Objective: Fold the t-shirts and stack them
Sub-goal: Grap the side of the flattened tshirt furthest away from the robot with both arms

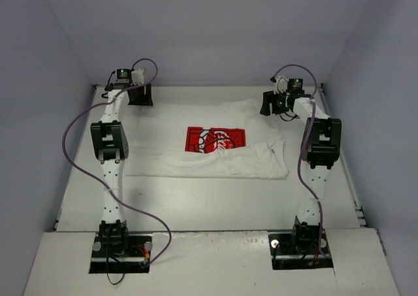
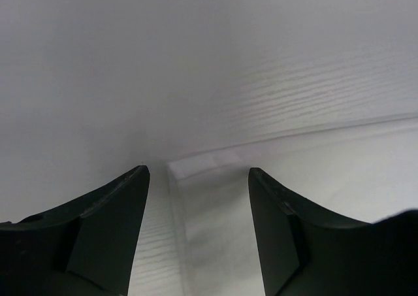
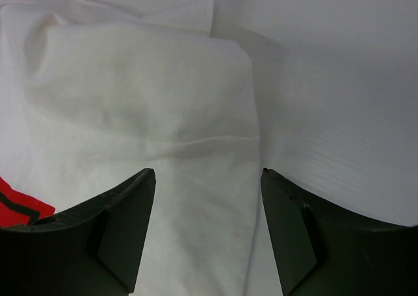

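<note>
White, faintly wood-grained table (image 1: 196,198), enclosed by plain pale grey back wall (image 1: 209,28), left wall (image 1: 32,113) and right wall (image 1: 385,113). Lighter board (image 1: 215,263) along near edge. Soft, even lighting.

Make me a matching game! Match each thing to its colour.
Things:
1. shirt
2. print
3. cable

Colours:
A. purple
B. white
C. red

Pairs: 1-B, 2-C, 3-A
</note>
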You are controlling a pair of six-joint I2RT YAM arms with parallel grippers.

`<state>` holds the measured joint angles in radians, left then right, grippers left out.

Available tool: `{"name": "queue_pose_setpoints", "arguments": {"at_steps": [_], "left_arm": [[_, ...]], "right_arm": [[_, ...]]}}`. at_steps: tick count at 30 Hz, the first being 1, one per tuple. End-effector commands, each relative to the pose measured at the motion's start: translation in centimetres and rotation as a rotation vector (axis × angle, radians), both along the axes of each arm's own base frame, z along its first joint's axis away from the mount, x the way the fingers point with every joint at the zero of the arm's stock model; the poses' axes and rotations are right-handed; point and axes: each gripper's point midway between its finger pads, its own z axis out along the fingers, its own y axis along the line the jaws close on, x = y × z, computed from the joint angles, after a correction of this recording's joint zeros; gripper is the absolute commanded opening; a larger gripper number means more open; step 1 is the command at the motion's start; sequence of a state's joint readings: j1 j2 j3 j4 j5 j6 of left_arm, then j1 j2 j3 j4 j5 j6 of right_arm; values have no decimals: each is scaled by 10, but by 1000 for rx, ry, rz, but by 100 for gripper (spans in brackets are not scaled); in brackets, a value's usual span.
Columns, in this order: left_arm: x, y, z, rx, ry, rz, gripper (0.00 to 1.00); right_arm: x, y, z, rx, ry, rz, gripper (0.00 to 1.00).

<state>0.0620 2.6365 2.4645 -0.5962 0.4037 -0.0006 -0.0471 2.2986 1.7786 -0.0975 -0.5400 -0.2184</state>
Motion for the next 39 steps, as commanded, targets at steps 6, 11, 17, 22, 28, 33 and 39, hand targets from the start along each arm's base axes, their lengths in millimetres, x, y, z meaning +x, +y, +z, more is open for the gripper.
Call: {"name": "queue_pose_setpoints", "arguments": {"at_steps": [6, 11, 17, 22, 28, 33, 39], "left_arm": [[15, -6, 29, -71, -126, -73, 57], [7, -9, 13, -85, -81, -78, 45], [6, -12, 12, -116, -70, -60, 26], [8, -13, 20, -127, -85, -54, 7], [8, -15, 28, -141, -103, -57, 0], [6, -16, 32, -142, -106, -66, 0], [9, -18, 44, -150, -144, -68, 0]], "right_arm": [[18, -10, 43, 32, -117, 26, 65], [22, -7, 38, 49, -118, 49, 67], [38, -2, 36, 85, -132, 61, 67], [46, 1, 26, 109, -125, 68, 66], [43, 5, 10, 133, -95, 83, 54], [40, 7, 6, 147, -81, 85, 29], [46, 5, 22, 139, -115, 84, 9]]}}
